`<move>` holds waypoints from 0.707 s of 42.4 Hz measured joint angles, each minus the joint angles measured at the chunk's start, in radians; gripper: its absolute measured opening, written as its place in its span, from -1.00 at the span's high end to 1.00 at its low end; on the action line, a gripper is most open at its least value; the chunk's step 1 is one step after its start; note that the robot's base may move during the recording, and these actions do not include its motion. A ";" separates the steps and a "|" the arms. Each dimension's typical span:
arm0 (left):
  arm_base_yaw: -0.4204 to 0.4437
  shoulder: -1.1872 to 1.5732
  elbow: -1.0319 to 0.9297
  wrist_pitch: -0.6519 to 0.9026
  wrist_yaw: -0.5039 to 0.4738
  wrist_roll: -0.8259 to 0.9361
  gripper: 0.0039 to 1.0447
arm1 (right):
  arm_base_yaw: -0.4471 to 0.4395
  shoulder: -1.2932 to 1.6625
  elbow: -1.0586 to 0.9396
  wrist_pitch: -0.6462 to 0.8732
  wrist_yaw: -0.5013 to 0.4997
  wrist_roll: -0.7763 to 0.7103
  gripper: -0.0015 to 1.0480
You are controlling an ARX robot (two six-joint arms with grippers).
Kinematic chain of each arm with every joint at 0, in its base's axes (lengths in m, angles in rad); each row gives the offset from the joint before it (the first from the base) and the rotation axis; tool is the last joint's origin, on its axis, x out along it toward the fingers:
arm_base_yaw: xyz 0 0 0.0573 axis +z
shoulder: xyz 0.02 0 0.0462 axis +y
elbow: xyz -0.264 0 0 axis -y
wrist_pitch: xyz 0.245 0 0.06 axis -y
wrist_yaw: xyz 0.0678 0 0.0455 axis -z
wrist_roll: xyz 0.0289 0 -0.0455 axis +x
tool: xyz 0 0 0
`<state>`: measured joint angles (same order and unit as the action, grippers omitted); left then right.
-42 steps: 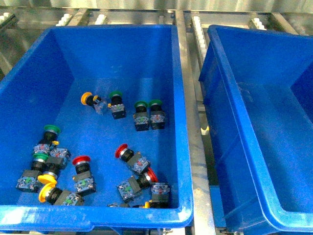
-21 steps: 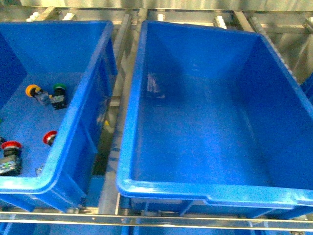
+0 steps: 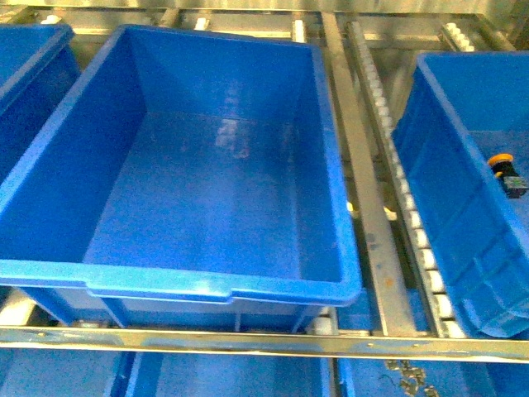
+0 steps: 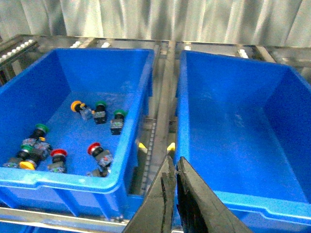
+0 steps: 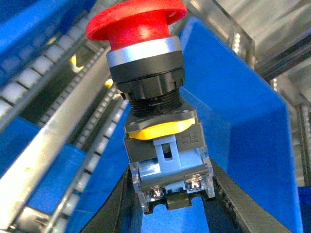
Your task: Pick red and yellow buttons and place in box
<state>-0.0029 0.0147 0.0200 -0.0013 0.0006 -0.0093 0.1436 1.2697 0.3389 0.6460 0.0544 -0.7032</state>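
My right gripper (image 5: 170, 196) is shut on a red button (image 5: 138, 24), clamping its grey-blue contact block with the red cap pointing away from the jaws. Blue bin walls and a roller rail lie behind it. My left gripper (image 4: 174, 167) is shut and holds nothing, hanging over the gap between two bins. The bin on one side holds two yellow buttons (image 4: 76, 105), two red buttons (image 4: 58, 153) (image 4: 94, 148) and green-capped ones. On the other side is a bin (image 4: 243, 206), which holds no buttons. The front view shows the empty bin in the middle and neither gripper.
A metal roller rail (image 3: 372, 215) runs between the empty bin and the box at the right, where a yellow-capped switch (image 3: 500, 160) lies. A third bin's corner (image 3: 33, 58) shows at far left. A steel frame bar (image 3: 248, 341) crosses the front.
The front view has swung from the bin full of buttons to the bin without buttons, which now fills the middle. No gripper shows in any of the front frames.
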 joint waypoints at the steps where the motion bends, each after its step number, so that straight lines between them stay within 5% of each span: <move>1: 0.000 0.000 0.000 0.000 0.000 0.000 0.97 | 0.000 0.001 0.000 0.000 -0.002 0.000 0.50; 6: 0.000 0.000 0.000 0.001 0.000 0.000 0.89 | 0.000 0.010 0.006 0.007 -0.011 0.000 0.50; 20: 0.001 0.000 0.000 0.001 0.003 0.002 -0.17 | -0.002 0.046 0.011 0.051 -0.016 0.005 0.50; 26: 0.001 0.000 0.000 0.001 0.000 0.002 -0.82 | 0.014 0.107 0.030 0.090 -0.032 0.015 0.50; 30: 0.001 0.000 0.000 0.001 0.000 0.003 -0.85 | 0.021 0.167 0.061 0.121 -0.052 0.026 0.50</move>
<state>-0.0017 0.0147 0.0200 -0.0002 0.0002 -0.0059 0.1646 1.4372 0.3996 0.7666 0.0021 -0.6769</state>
